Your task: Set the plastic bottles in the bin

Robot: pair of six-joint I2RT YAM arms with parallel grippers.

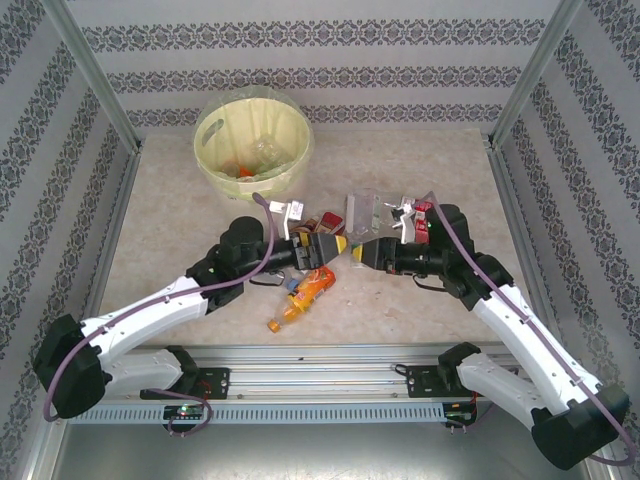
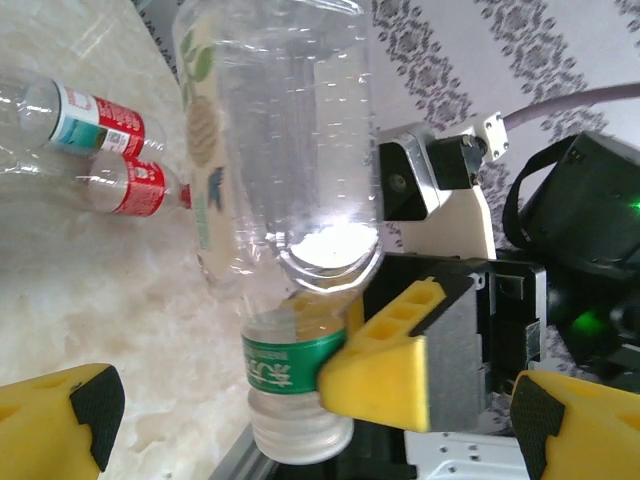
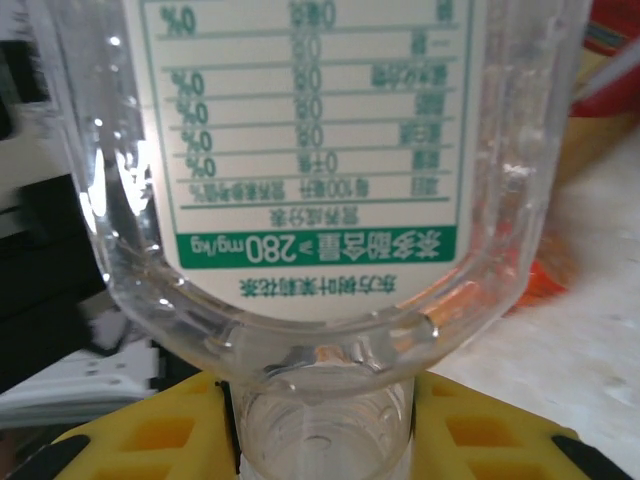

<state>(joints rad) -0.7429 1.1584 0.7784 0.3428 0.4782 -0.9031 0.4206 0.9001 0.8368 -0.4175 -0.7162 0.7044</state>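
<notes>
Right gripper (image 3: 325, 445) is clamped on the neck of a bottle (image 3: 320, 150), mid-frame in the top view, with the bin (image 1: 225, 182) upper left. Left gripper (image 2: 310, 410) gapes wide, holding nothing. The bottle looks light, thin-walled and slick; its stiff neck seems the safest hold.

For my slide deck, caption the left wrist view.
Right gripper pinches a clear green-labelled bottle by the neck; two red-labelled bottles lie behind on the table.

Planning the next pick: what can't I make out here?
Top view: bin contents, too small to count.
Top view: red-labelled bottles, partly covered by the right arm.
Right wrist view: table mostly blocked by the held clear bottle; its cap cut off at the bottom edge.
</notes>
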